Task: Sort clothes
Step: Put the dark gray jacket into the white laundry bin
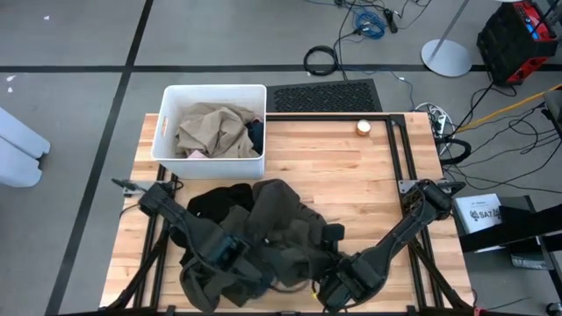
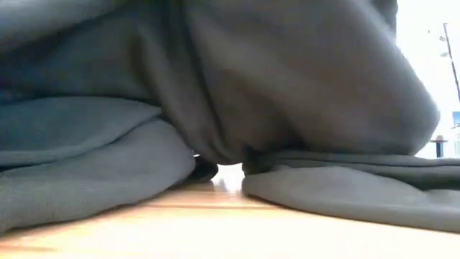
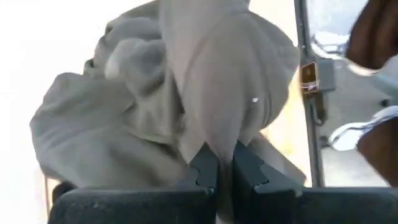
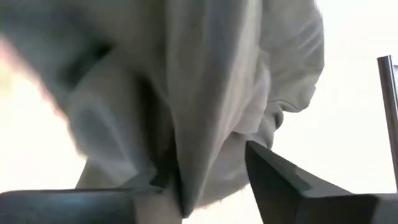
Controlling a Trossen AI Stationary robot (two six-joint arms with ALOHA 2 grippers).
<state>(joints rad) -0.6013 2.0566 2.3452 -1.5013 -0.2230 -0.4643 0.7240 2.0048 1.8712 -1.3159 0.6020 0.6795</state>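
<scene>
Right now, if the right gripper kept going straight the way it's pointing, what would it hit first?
The olive-brown garment. It hangs directly ahead of the right gripper, with a fold already between the parted jaws. What lies behind the cloth is hidden.

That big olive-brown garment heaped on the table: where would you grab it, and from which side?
Probably by a raised fold of the olive-brown garment, coming from above. It lies crumpled, so its ridges stand up for pinching, while flat edges hug the table. The left pincer already pinches such a fold.

You have one white bin point(image 1: 167, 140), one olive-brown garment point(image 1: 281, 230), one black garment point(image 1: 215, 204), one tan garment point(image 1: 211, 130), two grippers.
</scene>
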